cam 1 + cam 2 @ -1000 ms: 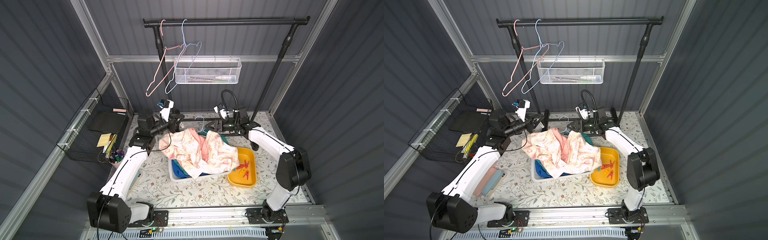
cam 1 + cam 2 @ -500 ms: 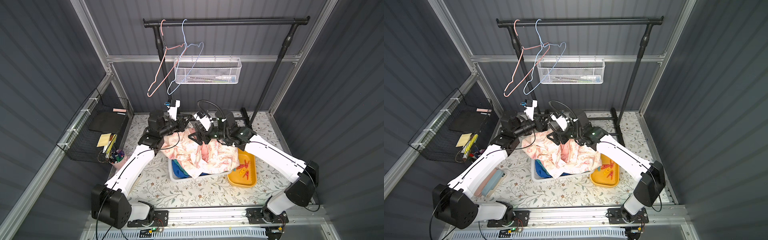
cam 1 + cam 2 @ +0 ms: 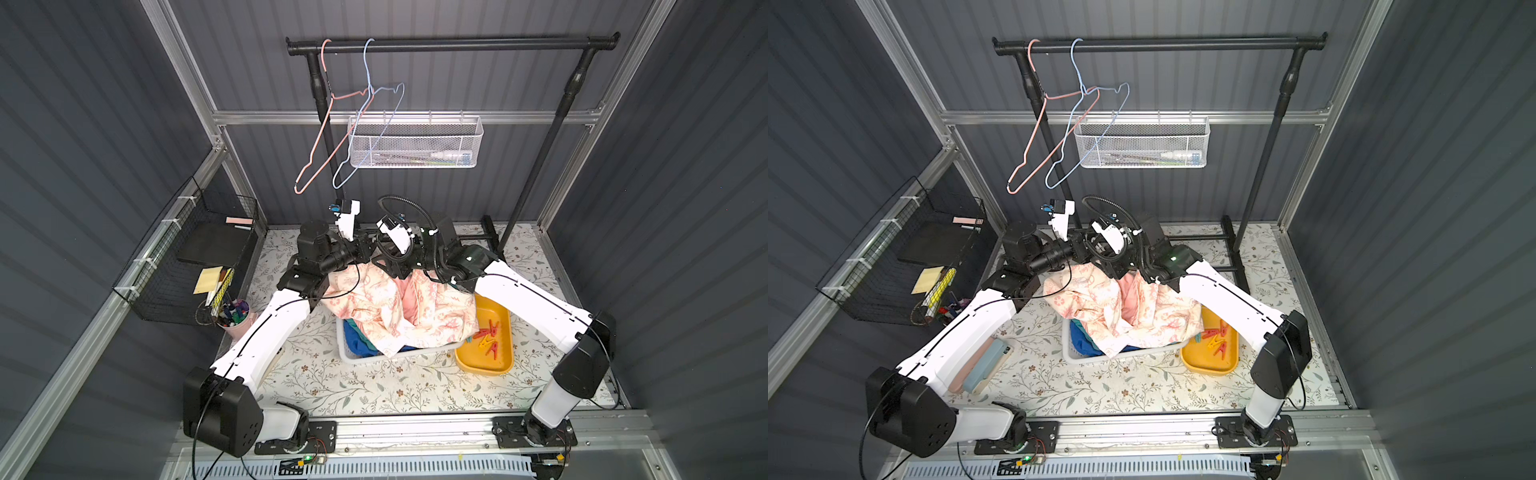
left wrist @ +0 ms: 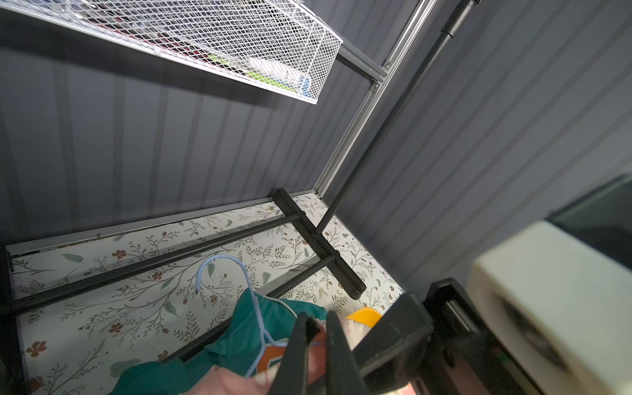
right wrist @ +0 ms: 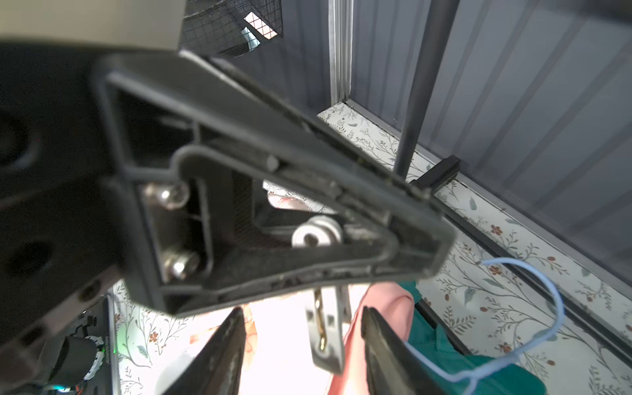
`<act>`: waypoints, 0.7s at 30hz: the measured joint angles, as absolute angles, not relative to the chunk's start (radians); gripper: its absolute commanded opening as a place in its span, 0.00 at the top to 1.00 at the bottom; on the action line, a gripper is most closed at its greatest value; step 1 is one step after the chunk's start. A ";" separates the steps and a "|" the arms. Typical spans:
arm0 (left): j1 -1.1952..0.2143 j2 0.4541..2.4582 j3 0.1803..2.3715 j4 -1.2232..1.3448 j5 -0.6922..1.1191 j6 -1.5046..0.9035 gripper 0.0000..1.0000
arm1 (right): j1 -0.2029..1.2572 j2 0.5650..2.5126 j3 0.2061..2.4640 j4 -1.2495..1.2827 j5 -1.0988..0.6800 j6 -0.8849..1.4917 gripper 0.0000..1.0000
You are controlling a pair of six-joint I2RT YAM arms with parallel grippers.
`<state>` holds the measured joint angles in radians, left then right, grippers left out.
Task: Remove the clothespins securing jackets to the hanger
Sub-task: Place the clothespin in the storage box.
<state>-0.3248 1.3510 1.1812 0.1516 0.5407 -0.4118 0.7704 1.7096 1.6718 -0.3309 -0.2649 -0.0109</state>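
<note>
The left gripper point(image 4: 316, 318) is clamped on a whitish-grey plastic clothespin above the cream floral-print zip jacket point(image 3: 374, 299), which is draped over a white plastic basket point(image 3: 353, 358). Just beside it, the right gripper point(image 5: 302, 318) is held with jaws apart around the same clothespin point(image 5: 326, 335), neither finger touching it. Further right, red and yellow plastic clothespins point(image 3: 488, 334) are gathered in a yellow oval tray point(image 3: 498, 366).
</note>
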 measured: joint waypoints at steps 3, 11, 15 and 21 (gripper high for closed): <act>-0.325 1.351 1.173 0.158 0.543 -0.412 1.00 | 0.770 1.713 1.682 -0.338 -0.260 -0.013 0.56; -0.325 1.351 1.168 0.158 0.550 -0.411 1.00 | 0.770 1.716 1.709 -0.346 -0.250 -0.030 0.77; -0.324 1.351 1.166 0.158 0.555 -0.411 1.00 | 0.768 1.726 1.716 -0.348 -0.250 -0.035 0.78; -0.324 1.351 1.163 0.159 0.554 -0.411 1.00 | 0.771 1.729 1.720 -0.363 -0.252 -0.041 1.00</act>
